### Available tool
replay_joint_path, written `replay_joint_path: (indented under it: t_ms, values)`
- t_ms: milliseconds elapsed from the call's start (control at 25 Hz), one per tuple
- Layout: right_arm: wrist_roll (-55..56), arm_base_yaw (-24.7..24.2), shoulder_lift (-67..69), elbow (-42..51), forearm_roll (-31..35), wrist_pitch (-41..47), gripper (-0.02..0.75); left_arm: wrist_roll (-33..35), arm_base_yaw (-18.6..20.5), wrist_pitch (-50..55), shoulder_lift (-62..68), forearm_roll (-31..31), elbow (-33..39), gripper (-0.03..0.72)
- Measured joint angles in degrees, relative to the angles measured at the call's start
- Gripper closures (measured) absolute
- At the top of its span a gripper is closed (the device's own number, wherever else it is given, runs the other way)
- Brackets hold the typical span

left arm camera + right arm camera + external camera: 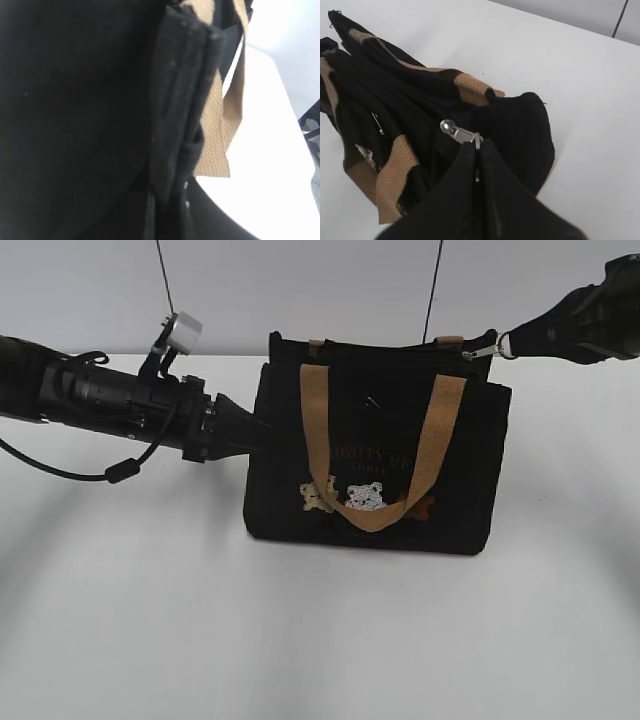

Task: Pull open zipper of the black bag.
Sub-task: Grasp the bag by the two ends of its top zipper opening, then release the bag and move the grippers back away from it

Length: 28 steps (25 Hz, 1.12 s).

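Note:
The black bag (pixel 380 525) stands upright on the white table, with two tan handles (pixel 438 435) and small teddy bears on its front. My left gripper (pixel 252 435) is shut on the fabric edge of the bag's left side; in the left wrist view, black bag cloth (pixel 75 100) fills much of the frame and a fold sits pinched between the dark fingers (pixel 172 205). My right gripper (pixel 522 335) is at the bag's top right corner, shut on the zipper's silver key ring (pixel 477 141). The silver pull tab (pixel 456 131) lies stretched from the bag's (pixel 520 125) end towards the gripper (pixel 477 150).
The white table (pixel 320 640) spreads around the bag. A black cable (pixel 60 465) loops under the left arm. Two thin dark cords (pixel 162 280) hang against the back wall. A tan handle hangs near the left gripper.

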Motion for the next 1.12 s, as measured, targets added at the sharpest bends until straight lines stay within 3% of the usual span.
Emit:
replay_joint_path:
  t_ms: [360, 480, 560, 720, 800, 880, 1120]
  values:
    - [0.2, 0.0, 0.0, 0.0, -0.76, 2.47, 0.734, -0.3, 0.0, -0.18, 0.0, 0.0, 0.0, 0.661]
    - [0.2, 0.0, 0.0, 0.0, -1.01, 3.26, 0.579, -3.28, 0.0, -1.22, 0.0, 0.0, 0.0, 0.64]
    - [0.23, 0.0, 0.0, 0.0, -1.01, 4.16, 0.424, -5.82, 0.0, -2.55, -0.05, 0.22, 0.0, 0.569]
    - [0.37, 0.0, 0.0, 0.0, -1.25, 5.92, 0.17, -9.66, 0.0, -4.92, -0.85, 2.24, 0.0, 0.288]
    - [0.37, 0.0, 0.0, 0.0, -1.65, 7.12, 0.129, -12.55, 0.0, -6.69, -2.17, 4.38, 0.0, 0.191]
    - [0.37, 0.0, -0.02, 0.0, -2.48, 8.58, 0.115, -15.09, 0.0, -8.84, -4.02, 7.4, 0.0, 0.155]
    - [2.82, 0.0, -2.23, 0.0, -7.69, 12.86, 0.113, -24.55, 0.0, -13.27, -10.42, 18.55, 0.0, 0.135]
